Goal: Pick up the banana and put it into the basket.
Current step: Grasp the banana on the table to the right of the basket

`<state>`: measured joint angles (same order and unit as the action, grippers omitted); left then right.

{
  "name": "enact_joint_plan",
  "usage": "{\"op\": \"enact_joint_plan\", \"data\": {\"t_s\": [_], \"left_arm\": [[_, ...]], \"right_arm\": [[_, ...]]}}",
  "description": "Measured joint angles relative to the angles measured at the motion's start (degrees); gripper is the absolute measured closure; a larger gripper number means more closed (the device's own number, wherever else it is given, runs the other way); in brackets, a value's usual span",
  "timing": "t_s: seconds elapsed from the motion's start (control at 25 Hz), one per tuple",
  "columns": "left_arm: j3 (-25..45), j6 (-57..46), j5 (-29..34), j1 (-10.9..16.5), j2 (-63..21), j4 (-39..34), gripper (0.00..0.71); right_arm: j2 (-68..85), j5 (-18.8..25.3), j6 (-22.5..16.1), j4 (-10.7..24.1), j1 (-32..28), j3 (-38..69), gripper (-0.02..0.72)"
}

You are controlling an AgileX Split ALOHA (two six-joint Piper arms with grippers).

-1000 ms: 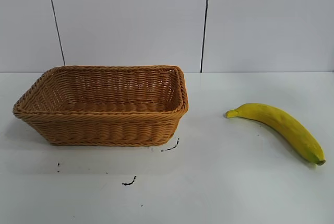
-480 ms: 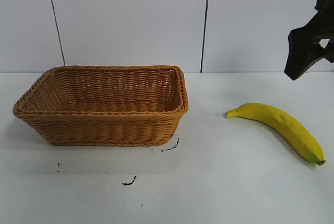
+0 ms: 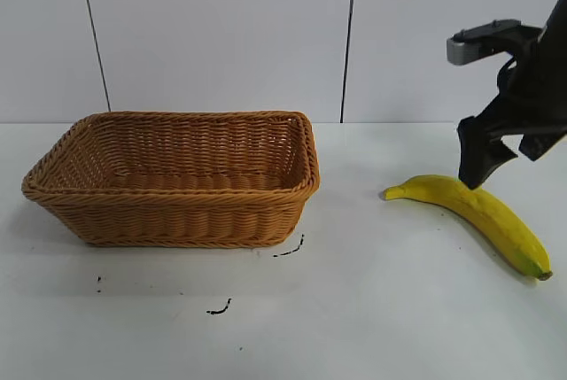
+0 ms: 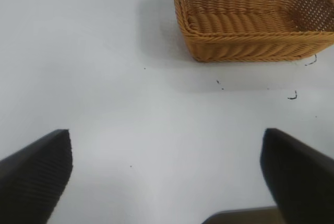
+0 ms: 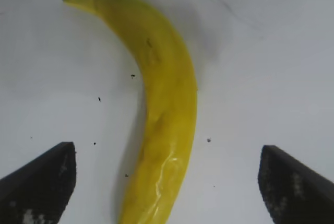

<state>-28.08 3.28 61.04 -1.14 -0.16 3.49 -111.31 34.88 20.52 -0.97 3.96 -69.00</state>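
Observation:
The yellow banana (image 3: 483,212) lies on the white table at the right, its stem pointing toward the basket. The light-brown wicker basket (image 3: 177,221) stands at the left and holds nothing. My right gripper (image 3: 496,166) hangs just above the banana. It is open and empty. In the right wrist view the banana (image 5: 167,104) lies lengthwise between the two wide-apart fingers (image 5: 42,182). My left gripper (image 4: 167,145) is out of the exterior view. It is open and empty over bare table, with the basket (image 4: 250,49) farther off.
Small black marks (image 3: 288,249) dot the table in front of the basket. A white panelled wall stands close behind the table. Bare white table (image 3: 354,309) lies between the basket and the banana.
My right arm has come into view from the upper right and dropped down and leftward until it is just over the banana. The banana and the basket have not moved.

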Motion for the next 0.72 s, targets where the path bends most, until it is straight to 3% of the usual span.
{"op": "enact_joint_plan", "data": {"t_s": [0.28, 0.72], "left_arm": [[0.00, 0.00, 0.00, 0.00, 0.00, 0.00, 0.015], [0.00, 0.00, 0.00, 0.00, 0.00, 0.00, 0.015]], "right_arm": [[-5.31, -2.14, -0.44, 0.00, 0.00, 0.00, 0.029], [-6.65, -4.79, -2.98, -0.06, 0.00, -0.01, 0.113]]}}
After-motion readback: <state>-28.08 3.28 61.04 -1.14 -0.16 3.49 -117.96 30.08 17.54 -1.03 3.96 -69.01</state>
